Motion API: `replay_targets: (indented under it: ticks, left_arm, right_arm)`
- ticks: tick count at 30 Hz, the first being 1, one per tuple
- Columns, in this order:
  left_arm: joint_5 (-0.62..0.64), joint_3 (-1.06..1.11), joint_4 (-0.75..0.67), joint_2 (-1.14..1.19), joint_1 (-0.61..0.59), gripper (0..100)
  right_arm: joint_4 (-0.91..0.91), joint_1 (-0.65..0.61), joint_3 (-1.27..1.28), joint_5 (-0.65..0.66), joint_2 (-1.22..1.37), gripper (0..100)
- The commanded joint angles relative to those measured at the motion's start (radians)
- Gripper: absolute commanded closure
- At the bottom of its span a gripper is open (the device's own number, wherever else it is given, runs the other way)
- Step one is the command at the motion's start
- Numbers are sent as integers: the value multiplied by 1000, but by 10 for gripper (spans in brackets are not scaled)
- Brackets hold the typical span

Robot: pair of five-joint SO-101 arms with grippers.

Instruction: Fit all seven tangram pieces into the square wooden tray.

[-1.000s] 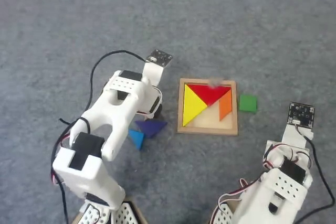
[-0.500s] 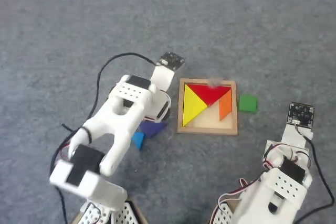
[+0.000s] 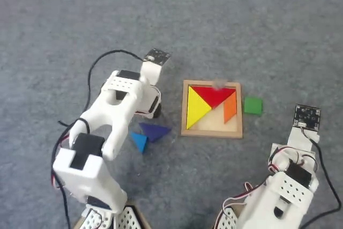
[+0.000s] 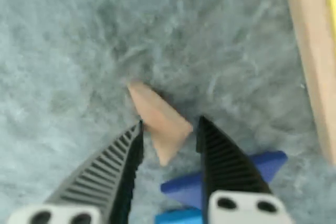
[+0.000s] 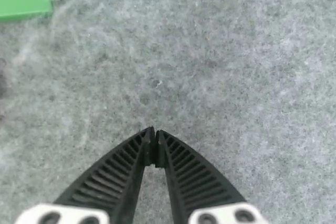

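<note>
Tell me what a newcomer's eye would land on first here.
The wooden tray at mid-table, part-filled with red, yellow and orange pieces. Then the left gripper, open around a pale piece on the grey mat, near blue and purple pieces left of the tray. A green square lies right of it.

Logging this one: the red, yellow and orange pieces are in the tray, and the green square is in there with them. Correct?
Not quite. The red piece, yellow piece and orange piece are in the tray. The green square is not: it lies on the grey mat beside the tray, outside its rim. The high view shows this.
</note>
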Motion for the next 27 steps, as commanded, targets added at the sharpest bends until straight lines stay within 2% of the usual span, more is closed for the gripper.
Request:
replay_targets:
  ticks: [1,10,17,27]
  left_arm:
    - [-43,-18,17,2,-32,841]
    - [-54,-39,17,-9,-28,855]
    - [-54,-179,124,-11,0,865]
    - [-54,-185,87,5,46,865]
  right_arm:
    - [12,-8,-11,9,-27,992]
    - [12,-8,-11,9,-27,992]
    - [10,-8,-11,11,-27,992]
    - [7,-8,-11,11,-27,992]
